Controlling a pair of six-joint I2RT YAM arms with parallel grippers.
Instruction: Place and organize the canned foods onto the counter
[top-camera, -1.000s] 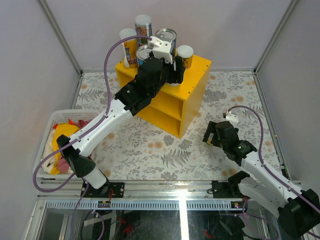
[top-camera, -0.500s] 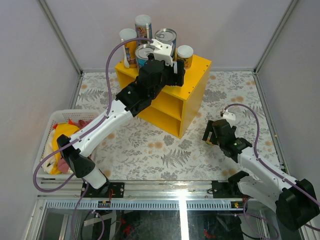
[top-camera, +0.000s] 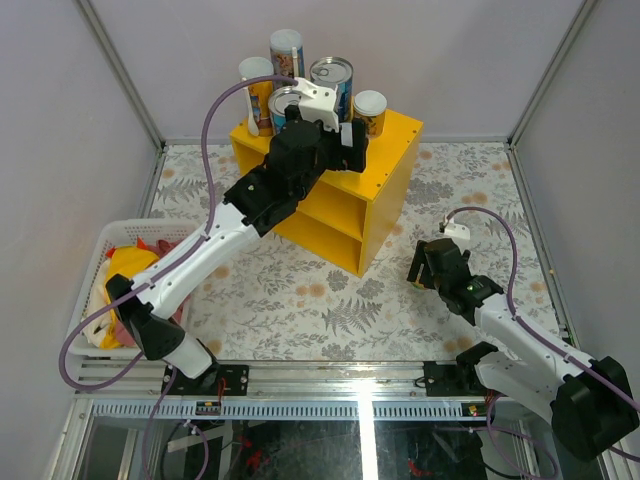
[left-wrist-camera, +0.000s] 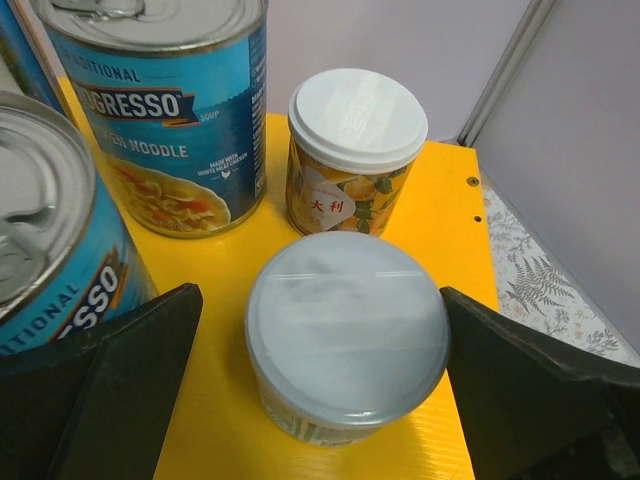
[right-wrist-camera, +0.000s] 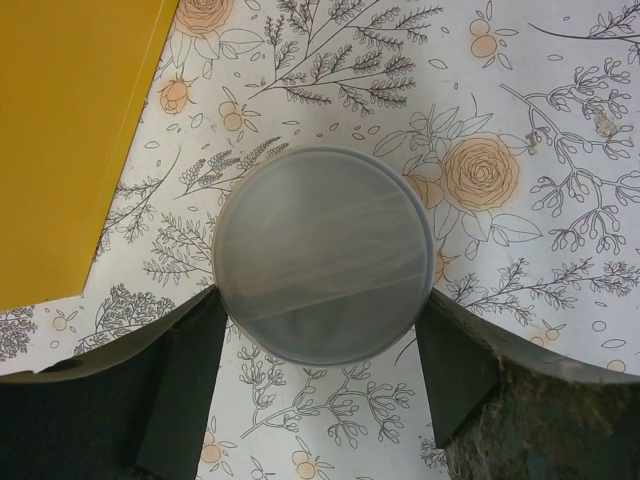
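Left tool (left-wrist-camera: 318, 300), jaws wide, straddles without contact a grey-lidded can (left-wrist-camera: 347, 335) upright on the yellow surface (left-wrist-camera: 432, 225), near a white-lidded can (left-wrist-camera: 355, 150) and two soup cans (left-wrist-camera: 170, 130). Right tool (right-wrist-camera: 322, 300) flanks a second can (right-wrist-camera: 323, 250) on the floral surface (right-wrist-camera: 520, 120); fingers at its sides, grip cannot be told.

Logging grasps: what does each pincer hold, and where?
Left pincer holds nothing. Right pincer flanks the grey-lidded can, at its sides, on the table; grip cannot be told.
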